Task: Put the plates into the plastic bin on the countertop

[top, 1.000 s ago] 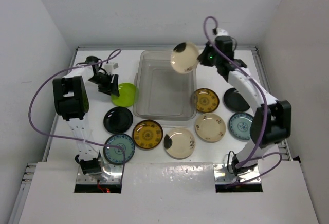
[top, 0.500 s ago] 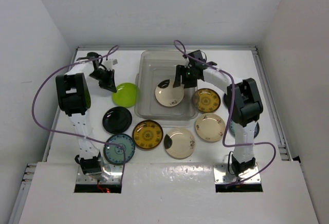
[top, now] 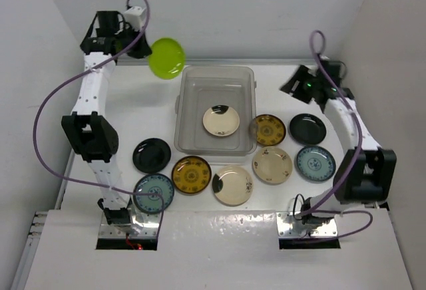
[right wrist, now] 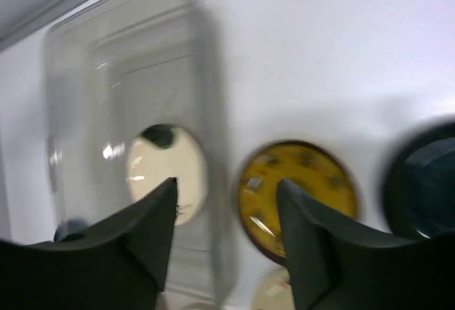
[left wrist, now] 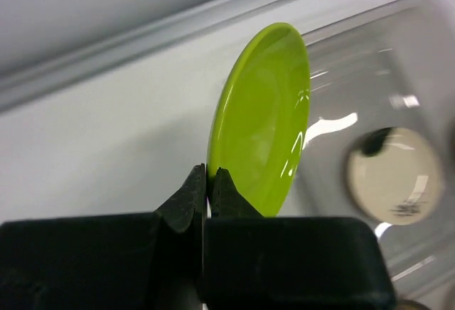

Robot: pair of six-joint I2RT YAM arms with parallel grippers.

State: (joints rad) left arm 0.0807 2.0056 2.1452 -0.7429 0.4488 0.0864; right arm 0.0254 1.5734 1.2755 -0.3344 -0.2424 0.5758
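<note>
High at the back left, my left gripper (top: 144,46) (left wrist: 208,175) is shut on the rim of a lime green plate (top: 166,58) (left wrist: 263,121), which hangs on edge just beyond the plastic bin's (top: 216,70) (left wrist: 370,61) far left corner. Inside the bin lies one cream plate with a dark mark (top: 221,120) (right wrist: 167,175). My right gripper (top: 293,81) (right wrist: 226,185) hangs open and empty to the right of the bin (right wrist: 213,111), above an amber plate (top: 267,130) (right wrist: 298,189).
On the white countertop (top: 133,110) lie more plates: black (top: 152,155), teal (top: 154,193), amber (top: 192,174) and cream (top: 232,185) in front of the bin; cream (top: 272,165), black (top: 307,129) and teal (top: 315,163) to its right. White walls close in on three sides.
My left gripper shut on the green plate and raised it from the counter to the back left. My right gripper let the cream plate go into the bin and drew back to the right.
</note>
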